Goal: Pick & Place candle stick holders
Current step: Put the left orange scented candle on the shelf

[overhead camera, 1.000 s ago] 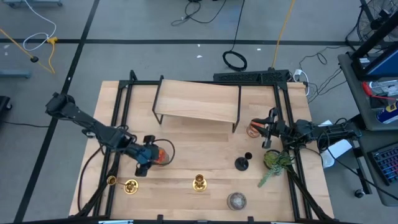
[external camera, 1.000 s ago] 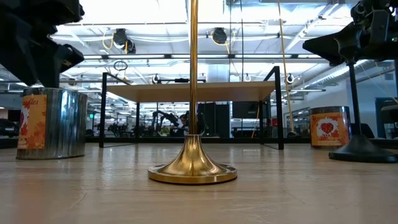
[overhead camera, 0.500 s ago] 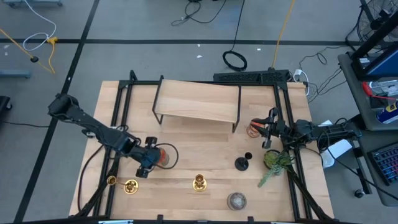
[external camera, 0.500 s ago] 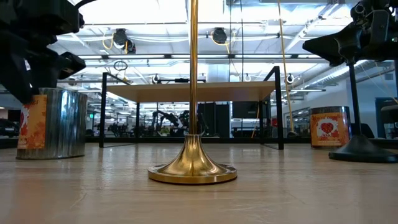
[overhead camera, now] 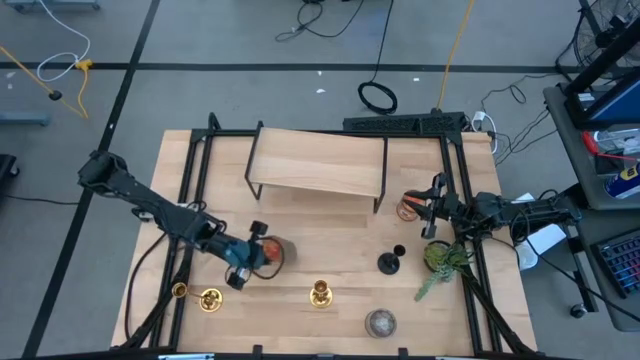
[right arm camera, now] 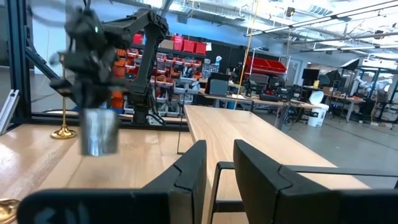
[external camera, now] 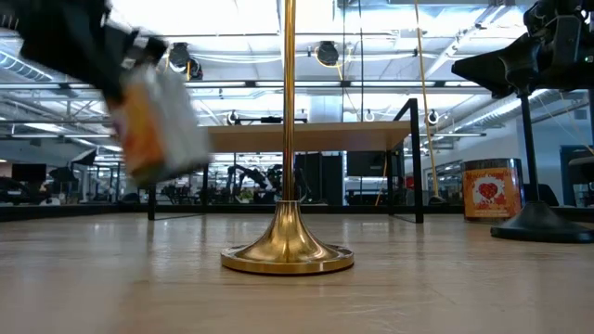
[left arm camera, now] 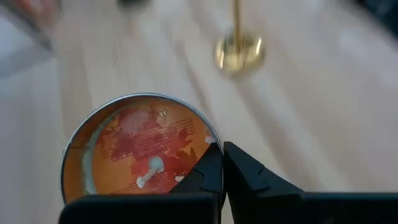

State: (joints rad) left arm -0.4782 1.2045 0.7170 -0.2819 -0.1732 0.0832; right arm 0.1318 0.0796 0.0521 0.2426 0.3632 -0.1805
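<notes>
My left gripper (left arm camera: 222, 158) is shut on an orange jar candle (left arm camera: 140, 152), which hangs tilted above the table's left middle (overhead camera: 270, 252) (external camera: 158, 121). Two brass-gold candle stick holders stand near the front edge, one in the middle (overhead camera: 320, 293) (external camera: 288, 250) and one at the left (overhead camera: 208, 298). The black candle stick holder (overhead camera: 388, 262) stands on its round base right of centre. My right gripper (right arm camera: 216, 165) waits open at the table's right edge (overhead camera: 432, 215), with nothing between its fingers. My left gripper holds the jar candle by its rim (left arm camera: 211, 144). One finger (left arm camera: 205, 171) is inside the jar and the other (left arm camera: 245, 171) outside, with the wall pinched between them. The fingers slant down from the table's left. The jar hangs tilted, lifted clear of the table.
A wooden shelf riser (overhead camera: 318, 160) stands at the far middle. A second orange jar candle (overhead camera: 408, 206) sits beside my right gripper, with a green plant (overhead camera: 440, 262) near it. A grey jar candle (overhead camera: 380, 322) stands at the front edge.
My left gripper has shut on the jar candle's rim and carried it up and toward the table's right. The jar stood upright on the table before; it now hangs tilted and clear of it.
</notes>
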